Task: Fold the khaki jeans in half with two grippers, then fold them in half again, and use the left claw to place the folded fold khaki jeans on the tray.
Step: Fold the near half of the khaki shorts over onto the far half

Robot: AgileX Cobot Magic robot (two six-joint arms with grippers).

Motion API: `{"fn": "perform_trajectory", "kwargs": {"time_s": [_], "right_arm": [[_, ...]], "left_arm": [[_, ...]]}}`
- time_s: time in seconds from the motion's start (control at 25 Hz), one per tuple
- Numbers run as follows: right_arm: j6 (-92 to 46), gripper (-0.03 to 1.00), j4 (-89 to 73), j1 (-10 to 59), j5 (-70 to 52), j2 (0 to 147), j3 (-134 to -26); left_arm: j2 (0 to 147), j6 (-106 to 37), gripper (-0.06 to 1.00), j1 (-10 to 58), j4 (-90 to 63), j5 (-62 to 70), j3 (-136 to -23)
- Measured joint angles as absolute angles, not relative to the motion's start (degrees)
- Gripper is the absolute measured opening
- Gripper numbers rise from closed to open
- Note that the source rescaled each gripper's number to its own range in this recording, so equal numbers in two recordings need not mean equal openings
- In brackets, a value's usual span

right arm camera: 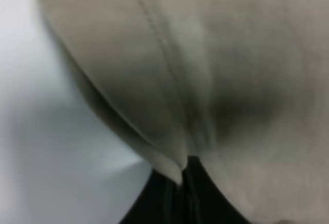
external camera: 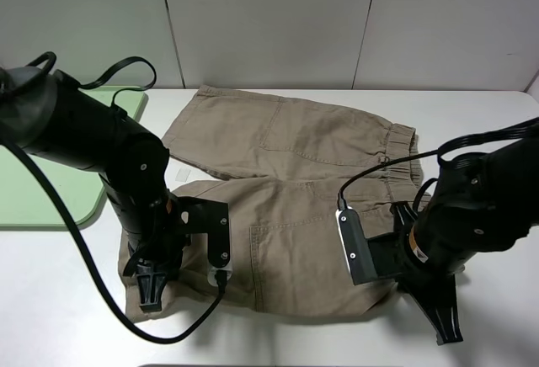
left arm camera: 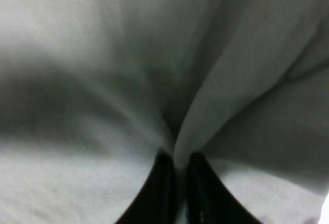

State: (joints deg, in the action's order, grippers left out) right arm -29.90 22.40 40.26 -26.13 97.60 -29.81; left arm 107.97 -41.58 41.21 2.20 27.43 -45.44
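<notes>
The khaki jeans lay spread on the white surface, beside the tray; left gripper clenched on the near hem-side fabric; right gripper clenched on the near waist-side edge.

We record the khaki jeans as plain khaki-tan with no pattern and seams stitched in the same tone. In the left wrist view the cloth reads a washed-out grey-white. Tray: plain pale green. Desk: white. Left end effector and right end effector: black. Camera boxes: black. Ring on the right arm: orange.
</notes>
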Motion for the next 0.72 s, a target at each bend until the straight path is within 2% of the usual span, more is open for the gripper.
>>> {"fn": "perform_trajectory", "kwargs": {"time_s": [0.36, 0.72], "right_arm": [[-22.6, 0.00, 14.9, 40.3, -38.7, 90.1, -37.9], [-22.4, 0.00, 6.2, 40.7, -48.0, 79.9, -38.6]], "left_arm": [[96.7, -41.6, 0.00, 41.2, 6.5, 32.1, -45.3], [82.6, -41.6, 0.00, 41.3, 13.8, 39.0, -45.3]]}}
